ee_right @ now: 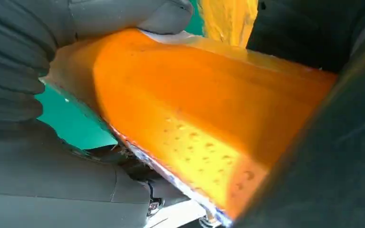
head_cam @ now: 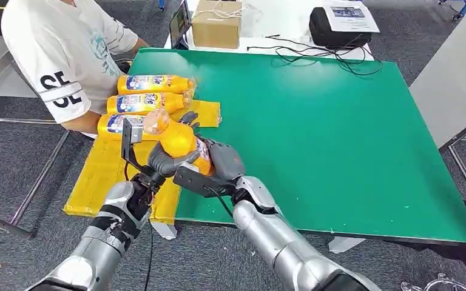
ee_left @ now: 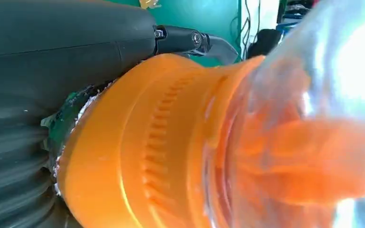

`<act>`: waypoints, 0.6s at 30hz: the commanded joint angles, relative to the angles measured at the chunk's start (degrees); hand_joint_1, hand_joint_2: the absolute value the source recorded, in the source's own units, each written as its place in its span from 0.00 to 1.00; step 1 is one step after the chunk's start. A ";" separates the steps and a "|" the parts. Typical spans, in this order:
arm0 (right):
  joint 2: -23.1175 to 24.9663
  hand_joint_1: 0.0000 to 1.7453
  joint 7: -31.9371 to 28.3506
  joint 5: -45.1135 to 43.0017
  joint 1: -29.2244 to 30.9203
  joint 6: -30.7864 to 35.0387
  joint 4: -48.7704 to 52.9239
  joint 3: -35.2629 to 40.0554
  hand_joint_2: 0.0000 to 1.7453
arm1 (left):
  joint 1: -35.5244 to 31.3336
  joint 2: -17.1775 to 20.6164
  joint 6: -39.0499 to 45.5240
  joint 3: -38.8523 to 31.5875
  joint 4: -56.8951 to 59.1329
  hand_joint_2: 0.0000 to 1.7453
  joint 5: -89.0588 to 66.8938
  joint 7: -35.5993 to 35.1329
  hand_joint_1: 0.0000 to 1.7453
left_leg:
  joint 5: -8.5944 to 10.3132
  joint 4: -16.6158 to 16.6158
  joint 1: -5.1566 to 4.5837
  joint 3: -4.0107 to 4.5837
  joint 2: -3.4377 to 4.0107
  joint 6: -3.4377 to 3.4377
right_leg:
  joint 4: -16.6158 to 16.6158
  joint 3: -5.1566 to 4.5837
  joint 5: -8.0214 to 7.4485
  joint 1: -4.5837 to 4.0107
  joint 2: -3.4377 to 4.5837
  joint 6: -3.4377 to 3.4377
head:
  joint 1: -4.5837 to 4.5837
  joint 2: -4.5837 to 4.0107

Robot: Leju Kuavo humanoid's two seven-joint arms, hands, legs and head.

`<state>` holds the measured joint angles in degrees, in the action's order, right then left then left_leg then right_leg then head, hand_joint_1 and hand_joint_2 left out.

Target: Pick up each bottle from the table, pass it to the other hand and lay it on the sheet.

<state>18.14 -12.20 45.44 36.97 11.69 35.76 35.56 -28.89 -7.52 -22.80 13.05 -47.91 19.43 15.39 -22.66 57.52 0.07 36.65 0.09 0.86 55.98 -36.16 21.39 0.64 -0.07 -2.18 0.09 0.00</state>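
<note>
Orange plastic sits between both hands: the bottle [head_cam: 182,142] is wrapped by the left hand [head_cam: 168,159] at the cap end and by the right hand [head_cam: 223,162] round its body, fingers closed on it from either side. Judged a handover, the right should release only once the left grip is firm. Just beyond the hands lies the yellow sheet [head_cam: 106,176] with three laid bottles [head_cam: 148,103]; a person [head_cam: 60,54] sits past it.
</note>
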 commanded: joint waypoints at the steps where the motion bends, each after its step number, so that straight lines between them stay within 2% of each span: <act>1: -0.68 0.00 1.07 -2.38 2.77 -0.19 -3.95 2.54 1.00 | -2.16 0.79 -1.21 1.77 0.81 1.00 0.86 0.77 1.00 | -0.05 0.00 0.03 -0.10 -0.09 -0.04 | 0.00 0.13 0.07 -0.04 -0.08 0.05 | 0.02 0.00; 6: -1.17 0.00 1.40 -2.69 2.74 -0.41 -3.30 2.18 1.00 | -1.74 0.87 -0.93 1.53 0.52 1.00 0.78 0.79 1.00 | -0.08 0.01 0.04 -0.16 -0.09 -0.04 | 0.02 0.19 0.11 -0.04 -0.08 0.06 | 0.02 0.00; 9: -1.88 0.00 2.15 -5.84 2.35 1.44 -1.80 -1.37 1.00 | -0.78 0.68 -1.41 -0.18 1.12 1.00 3.57 -1.33 1.00 | -0.06 -0.02 0.01 -0.15 -0.07 -0.03 | -0.01 0.17 0.08 -0.01 -0.07 0.04 | 0.00 0.00; 13: -3.01 0.00 1.86 -9.45 1.72 1.91 0.98 -5.33 1.00 | -0.30 0.98 -0.73 -0.73 0.93 1.00 3.59 -0.53 1.00 | -0.18 0.04 0.05 -0.34 -0.11 -0.05 | 0.02 0.38 0.21 -0.06 -0.10 0.08 | 0.00 0.00; 15: -3.25 0.00 1.76 -10.15 1.25 1.99 1.85 -6.21 1.00 | -0.08 0.99 0.19 -1.10 0.59 1.00 3.74 -0.74 1.00 | -0.06 -0.01 0.03 -0.13 -0.13 -0.03 | -0.01 0.18 0.09 -0.03 -0.11 0.04 | 0.02 0.00; 18: -3.30 0.00 1.29 -10.83 0.72 2.20 2.40 -6.87 1.00 | -0.15 1.05 1.84 -1.68 0.41 1.00 3.58 -0.45 1.00 | -0.15 0.00 0.04 -0.30 -0.07 -0.05 | 0.00 0.33 0.16 -0.04 -0.05 0.07 | 0.00 0.00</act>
<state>17.33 -10.58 36.22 36.95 13.27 36.74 33.00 -28.04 -7.06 -23.23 12.26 -48.11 23.02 15.02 -22.66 57.52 0.07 36.65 0.07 0.86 55.98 -36.15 21.39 0.64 -0.07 -2.19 0.09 0.00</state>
